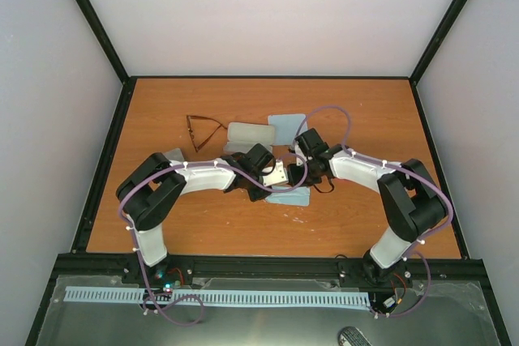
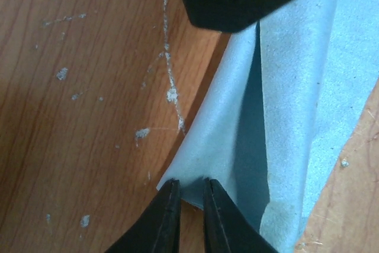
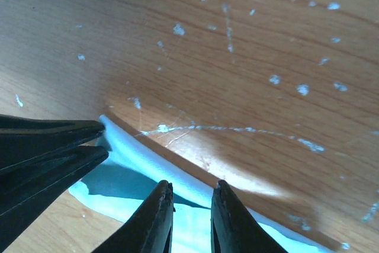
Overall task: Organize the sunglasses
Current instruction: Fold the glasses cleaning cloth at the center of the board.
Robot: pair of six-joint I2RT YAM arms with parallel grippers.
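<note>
Sunglasses (image 1: 193,133), the brown wire pair, lie upper left of centre in the top view, just left of the case (image 1: 247,137). Their long axis is near upright and the arms reach right. Left gripper (image 2: 189,188) and right gripper (image 3: 190,191) have fingers barely apart at the cloth (image 2: 296,117); whether either grips it is unclear.

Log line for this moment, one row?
left gripper: tips at blue cloth corner, grip unclear | right gripper: over same cloth's edge, grip unclear | brown sunglasses: untouched, left of pale case
</note>
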